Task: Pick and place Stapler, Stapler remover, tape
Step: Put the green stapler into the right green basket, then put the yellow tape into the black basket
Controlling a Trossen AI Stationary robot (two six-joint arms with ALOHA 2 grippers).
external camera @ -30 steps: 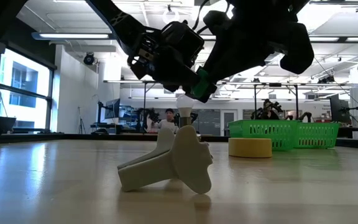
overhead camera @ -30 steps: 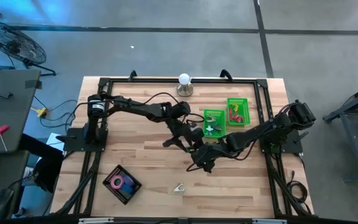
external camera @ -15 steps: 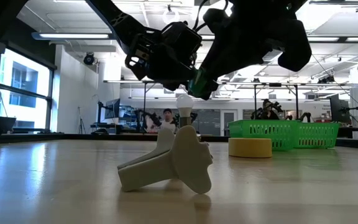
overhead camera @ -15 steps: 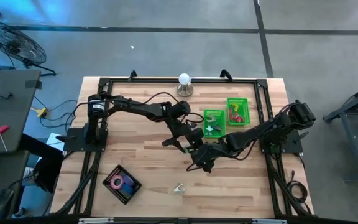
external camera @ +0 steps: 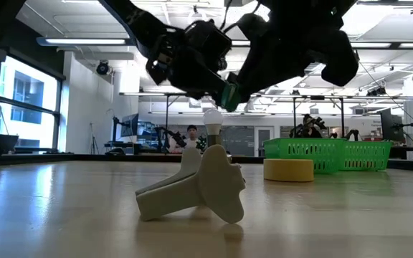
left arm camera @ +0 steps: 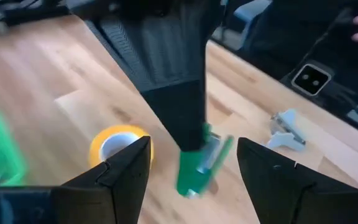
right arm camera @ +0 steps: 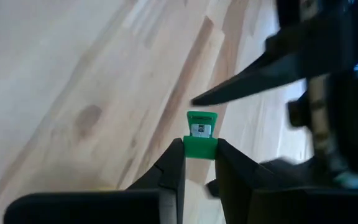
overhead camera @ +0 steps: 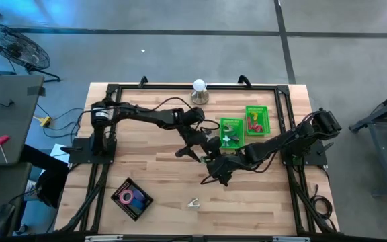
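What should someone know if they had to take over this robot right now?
Right gripper: shut on the small green stapler, held above mid-table.
Left gripper: open, close by the stapler, holding nothing.
On the table: white staple remover near the front edge, yellow tape beside the green bins, pink tape in a black tray.
Done: a few things already lie in the bins.
Left, probably: bin the stapler, then the remover and tapes.

Light bulb (overhead camera: 199, 86), floor fan (overhead camera: 13, 46)
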